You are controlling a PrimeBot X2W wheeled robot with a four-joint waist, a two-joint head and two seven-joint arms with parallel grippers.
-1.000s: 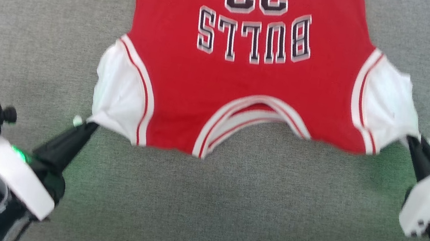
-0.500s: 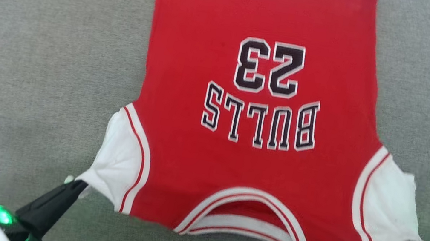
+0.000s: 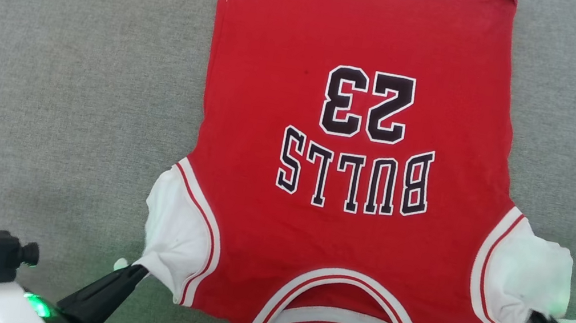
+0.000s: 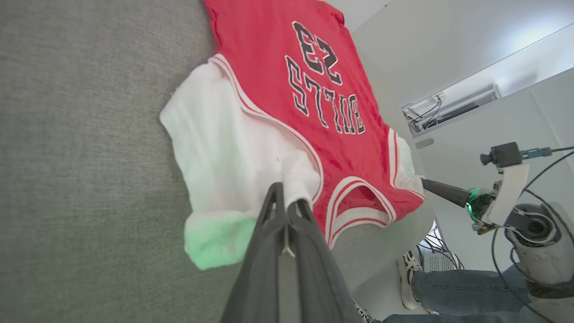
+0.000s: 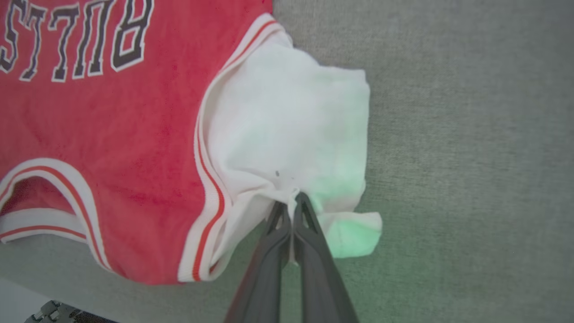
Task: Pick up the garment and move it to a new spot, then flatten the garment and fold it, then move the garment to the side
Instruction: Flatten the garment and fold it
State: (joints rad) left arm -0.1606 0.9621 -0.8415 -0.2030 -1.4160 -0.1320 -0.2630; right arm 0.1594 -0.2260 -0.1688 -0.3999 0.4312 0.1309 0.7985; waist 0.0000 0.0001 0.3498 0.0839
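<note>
The garment (image 3: pixel 349 136) is a red jersey with white sleeves and black "BULLS 23" lettering. It lies spread face up on the grey surface, collar toward me. My left gripper (image 3: pixel 135 270) is shut on the edge of the white sleeve (image 3: pixel 175 236) at the lower left. The left wrist view shows that pinch (image 4: pixel 287 197) on the garment (image 4: pixel 314 89). My right gripper (image 3: pixel 537 321) is shut on the other white sleeve (image 3: pixel 529 280) at the lower right. In the right wrist view the closed fingers pinch a fold of that sleeve (image 5: pixel 291 197) of the garment (image 5: pixel 112 112).
A grey fabric surface (image 3: pixel 56 90) lies under and around the garment, with open room on both sides. In the left wrist view the surface's near edge drops off, and a person's leg in jeans and a white shoe (image 4: pixel 410 280) stand beyond it.
The grippers have pulled the garment toward me, so it sits lower in the picture and its far hem now shows. Both grippers keep their hold on the sleeves.
</note>
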